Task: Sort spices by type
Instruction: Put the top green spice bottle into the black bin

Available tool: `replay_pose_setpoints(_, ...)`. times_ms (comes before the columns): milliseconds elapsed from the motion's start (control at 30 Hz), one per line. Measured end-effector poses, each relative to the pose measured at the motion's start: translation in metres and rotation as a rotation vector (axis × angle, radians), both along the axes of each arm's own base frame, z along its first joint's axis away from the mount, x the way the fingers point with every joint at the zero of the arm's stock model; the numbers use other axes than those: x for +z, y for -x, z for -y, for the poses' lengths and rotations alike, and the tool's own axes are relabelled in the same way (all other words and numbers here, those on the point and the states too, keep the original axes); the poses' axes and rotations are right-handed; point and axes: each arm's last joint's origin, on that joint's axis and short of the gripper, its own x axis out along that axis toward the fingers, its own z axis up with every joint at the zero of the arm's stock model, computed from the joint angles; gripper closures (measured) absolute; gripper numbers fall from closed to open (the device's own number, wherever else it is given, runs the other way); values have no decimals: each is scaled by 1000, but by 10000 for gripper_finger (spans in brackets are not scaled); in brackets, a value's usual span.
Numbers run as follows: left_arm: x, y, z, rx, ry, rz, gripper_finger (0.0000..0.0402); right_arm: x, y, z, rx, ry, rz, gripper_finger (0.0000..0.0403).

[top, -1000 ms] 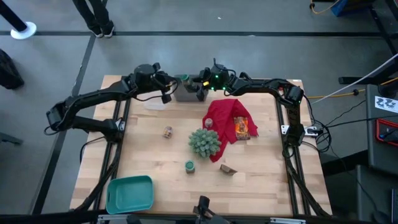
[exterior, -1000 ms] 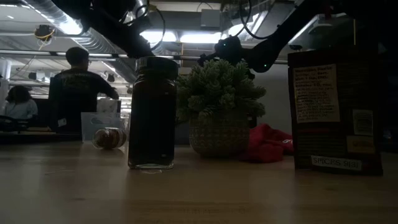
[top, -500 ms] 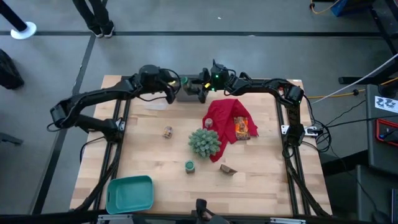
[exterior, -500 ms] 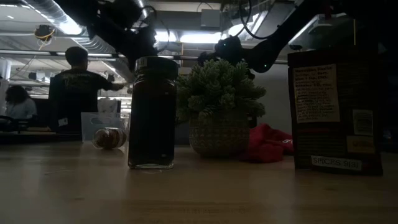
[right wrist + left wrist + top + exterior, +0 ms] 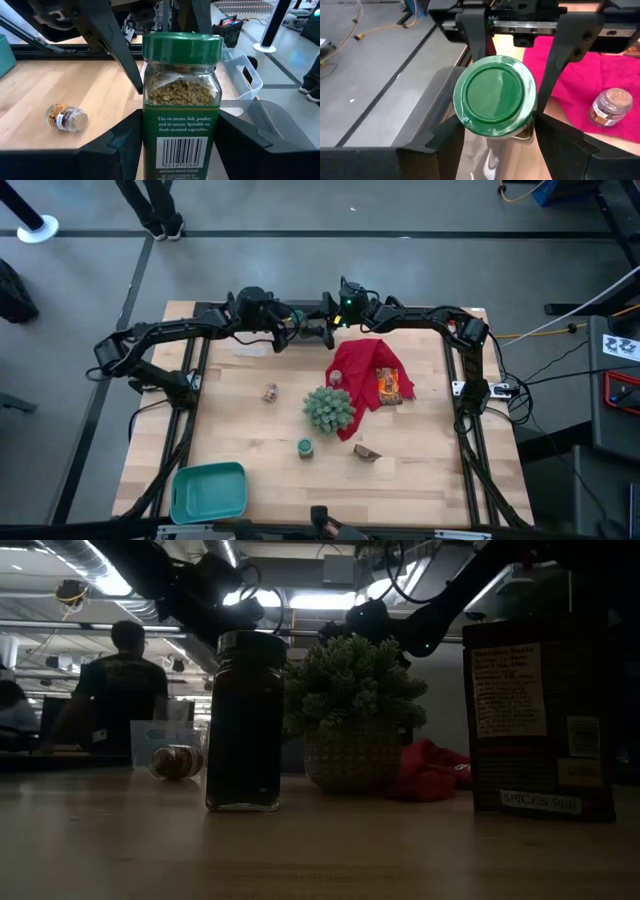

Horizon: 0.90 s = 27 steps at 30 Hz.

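Note:
A jar of green herbs with a green lid (image 5: 180,95) stands upright in my right gripper (image 5: 181,150), over the table's far edge, above a grey bin (image 5: 432,100). My left gripper (image 5: 495,145) hangs open over it from above, one finger on each side of the lid (image 5: 495,95), apart from it. On the table, another green-lidded jar (image 5: 304,446) stands near the front and a small tan jar (image 5: 269,391) lies on its side. A brown packet (image 5: 366,452) stands at the front. An orange packet (image 5: 388,385) and a small jar (image 5: 609,106) rest on the red cloth (image 5: 360,365). My right gripper pinches the jar's lower body (image 5: 150,135) between its two fingers, one on each side wall below the label's text. The fingers come in level from the table's right. The jar stays upright, lid up; its bottom lies outside the frames.
A spiky green plant (image 5: 329,408) stands mid-table beside the cloth. A teal tray (image 5: 210,490) sits at the near left corner. A clear bin (image 5: 242,70) lies at the far edge, left of the grey one. People show in the room beyond the table.
My left arm has swung toward the table's right, along the far edge, bringing its gripper over the jar that my right gripper holds. The right gripper has turned and shifted a little toward the front with the jar.

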Motion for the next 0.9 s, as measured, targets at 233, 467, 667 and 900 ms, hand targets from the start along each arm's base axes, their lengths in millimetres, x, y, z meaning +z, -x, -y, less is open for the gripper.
replay_pose_setpoints(233, -3, -4, -1, -46, 9, 15, 180, 0, 0, 0, 3, -2, -2, 187)
replay_pose_setpoints(467, -10, -11, -4, -79, -1, 26, 180, -1, 0, -1, 33, -13, -2, 187)
replay_pose_setpoints(667, -10, -12, -5, -84, -10, 30, 192, -2, 1, -1, 19, -11, -18, 187)
replay_pose_setpoints(900, -10, -12, -5, -98, -32, 24, 214, -3, 1, -1, 12, -7, -26, 187)
